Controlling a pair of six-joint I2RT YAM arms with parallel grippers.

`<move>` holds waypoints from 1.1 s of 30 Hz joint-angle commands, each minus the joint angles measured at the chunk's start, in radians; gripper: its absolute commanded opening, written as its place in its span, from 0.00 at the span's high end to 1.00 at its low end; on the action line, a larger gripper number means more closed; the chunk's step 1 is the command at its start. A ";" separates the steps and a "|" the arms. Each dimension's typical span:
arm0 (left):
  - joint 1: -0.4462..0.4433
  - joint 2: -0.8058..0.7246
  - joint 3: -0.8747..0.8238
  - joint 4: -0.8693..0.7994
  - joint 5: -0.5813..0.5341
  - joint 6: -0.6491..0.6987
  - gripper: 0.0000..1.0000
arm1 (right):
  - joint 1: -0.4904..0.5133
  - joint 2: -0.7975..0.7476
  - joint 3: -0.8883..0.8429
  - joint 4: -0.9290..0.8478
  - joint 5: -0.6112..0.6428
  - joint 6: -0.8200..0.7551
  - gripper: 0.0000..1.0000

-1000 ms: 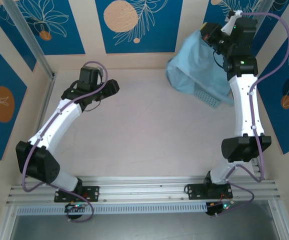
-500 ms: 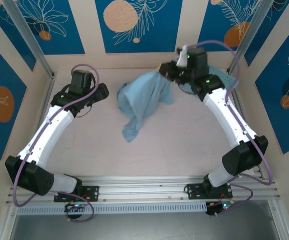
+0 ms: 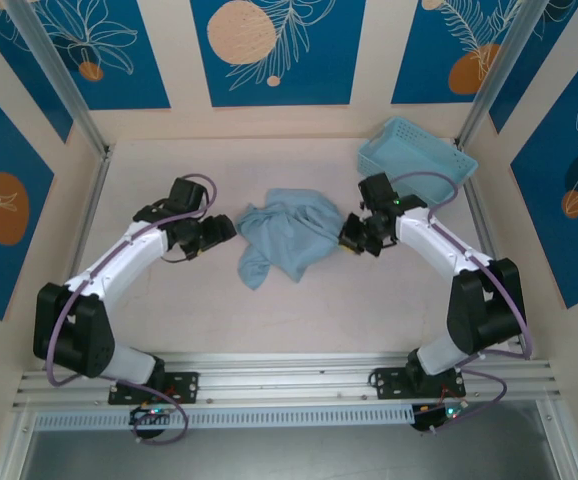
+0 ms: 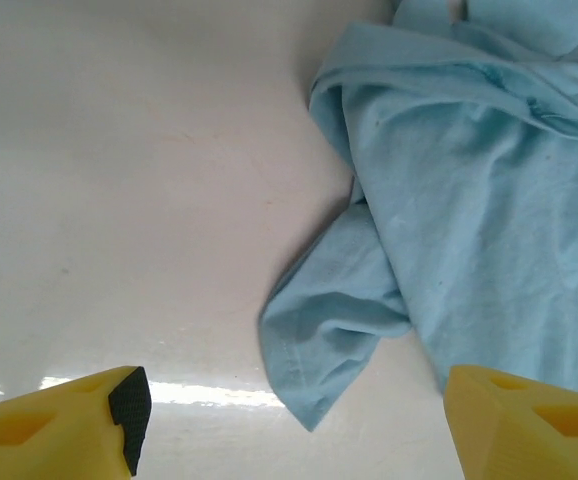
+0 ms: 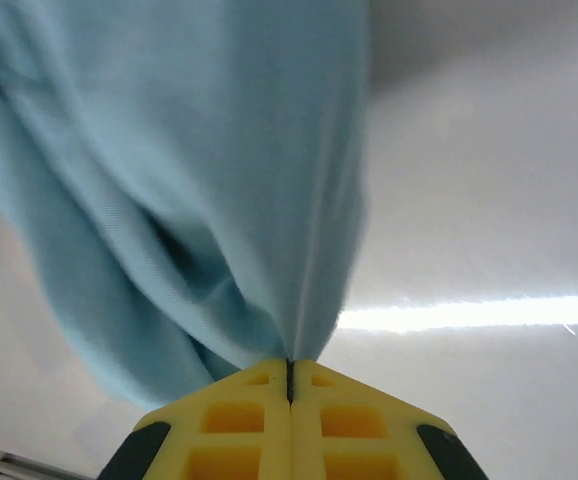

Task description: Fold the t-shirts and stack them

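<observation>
A light sky-blue t-shirt [image 3: 289,238] lies crumpled in the middle of the table, one tail trailing toward the near left. My right gripper [image 3: 350,233] is at its right edge, and in the right wrist view the yellow fingers [image 5: 239,420] of that gripper [image 5: 289,372] are pressed together on a pinch of the t-shirt [image 5: 169,180]. My left gripper [image 3: 221,232] sits just left of the cloth. In the left wrist view it [image 4: 289,440] stands open, fingertips [image 4: 79,425] far apart, with the t-shirt's [image 4: 469,220] hanging corner between and beyond them, untouched.
A light blue plastic lattice basket [image 3: 415,160] stands at the back right corner of the table. Metal frame posts [image 3: 64,85] rise at the back corners. The arm bases sit on a rail [image 3: 289,380] along the near edge.
My right arm carried the t-shirt from over the basket at the back right down to the table's middle. My left arm swung in toward the cloth and its jaws widened.
</observation>
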 commanded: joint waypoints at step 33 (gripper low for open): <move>-0.269 0.636 0.782 -0.173 -0.193 0.105 1.00 | -0.094 0.241 0.063 0.146 -0.153 0.013 0.94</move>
